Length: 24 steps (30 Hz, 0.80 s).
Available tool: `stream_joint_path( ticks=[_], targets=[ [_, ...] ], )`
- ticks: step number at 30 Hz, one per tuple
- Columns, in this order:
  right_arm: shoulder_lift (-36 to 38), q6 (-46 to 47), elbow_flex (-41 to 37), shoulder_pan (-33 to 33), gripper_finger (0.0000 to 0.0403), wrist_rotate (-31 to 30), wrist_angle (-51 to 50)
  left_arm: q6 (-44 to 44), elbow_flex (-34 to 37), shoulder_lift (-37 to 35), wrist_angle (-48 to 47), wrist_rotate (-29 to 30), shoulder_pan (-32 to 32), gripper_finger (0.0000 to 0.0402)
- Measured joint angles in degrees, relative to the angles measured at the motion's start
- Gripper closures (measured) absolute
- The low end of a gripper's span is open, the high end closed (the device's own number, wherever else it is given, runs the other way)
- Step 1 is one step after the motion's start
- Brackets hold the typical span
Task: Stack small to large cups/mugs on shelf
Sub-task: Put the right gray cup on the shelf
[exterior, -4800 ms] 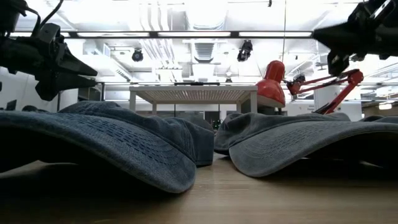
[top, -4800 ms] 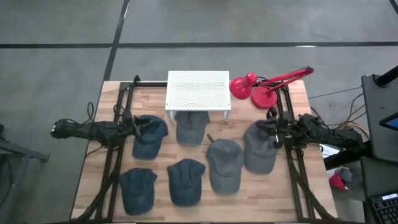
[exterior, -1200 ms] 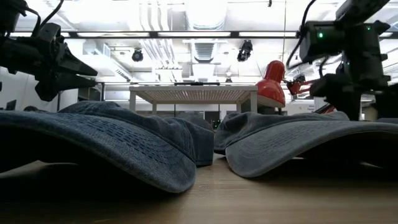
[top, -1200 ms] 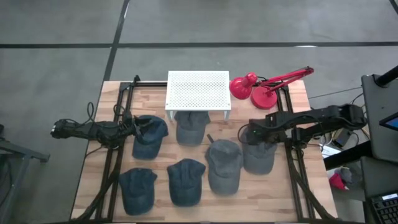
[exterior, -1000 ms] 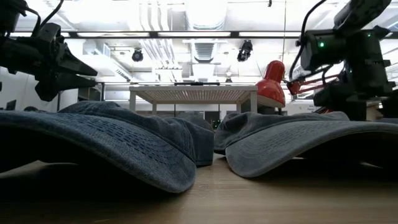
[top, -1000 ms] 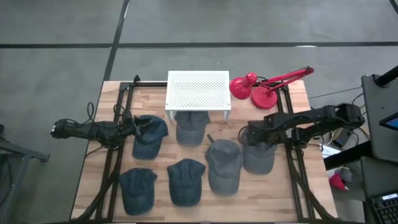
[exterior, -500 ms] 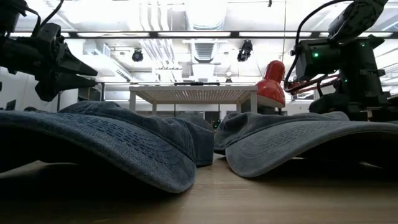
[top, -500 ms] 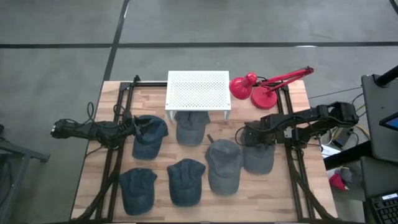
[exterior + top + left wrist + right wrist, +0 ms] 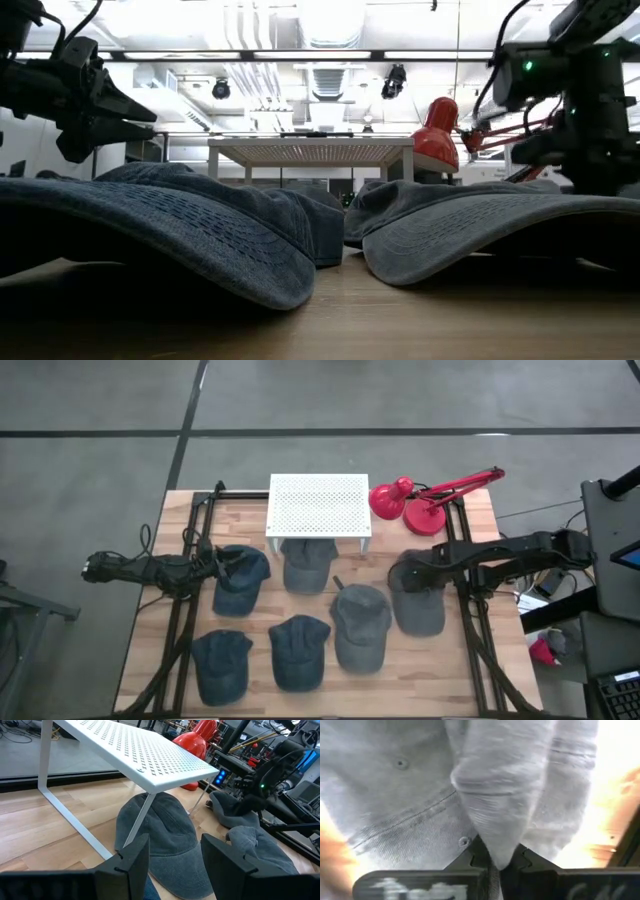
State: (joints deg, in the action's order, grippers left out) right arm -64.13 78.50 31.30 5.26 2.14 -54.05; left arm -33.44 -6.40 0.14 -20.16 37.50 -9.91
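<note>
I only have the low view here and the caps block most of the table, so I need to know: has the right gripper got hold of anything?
Observer: Yes. In the right wrist view the right gripper is shut on a pinched fold of the grey cap.
Operator: Which cap is that on the table?
Observer: From the high view, it is the grey cap farthest to the right, in the back row near the red lamp.
Operator: Is anything on the shelf yet?
Observer: No. The high view shows the white shelf bare on top; one cap lies partly under it.
Operator: And the left gripper?
Observer: The left gripper is open, facing the shelf, holding nothing.
</note>
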Motion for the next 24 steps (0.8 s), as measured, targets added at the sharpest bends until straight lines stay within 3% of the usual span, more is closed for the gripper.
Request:
stream_joint_path(
  ticks=[7, 14, 24],
  targets=[
    [8.16, -1.09, 4.03, 0.00, 0.0389, -0.91, -2.46, 0.01, 0.01, 0.00, 0.00, 0.02, 0.00, 0.0220],
    [11.61, -5.05, 14.17, 0.00, 0.0389, -4.49, -11.46, -0.01, 0.01, 0.00, 0.00, 0.01, 0.00, 0.0221],
    [11.42, -24.41, 28.59, 0.00, 0.0390, -5.38, -5.22, -0.01, 0.01, 0.00, 0.00, 0.02, 0.00, 0.0220]
  ],
)
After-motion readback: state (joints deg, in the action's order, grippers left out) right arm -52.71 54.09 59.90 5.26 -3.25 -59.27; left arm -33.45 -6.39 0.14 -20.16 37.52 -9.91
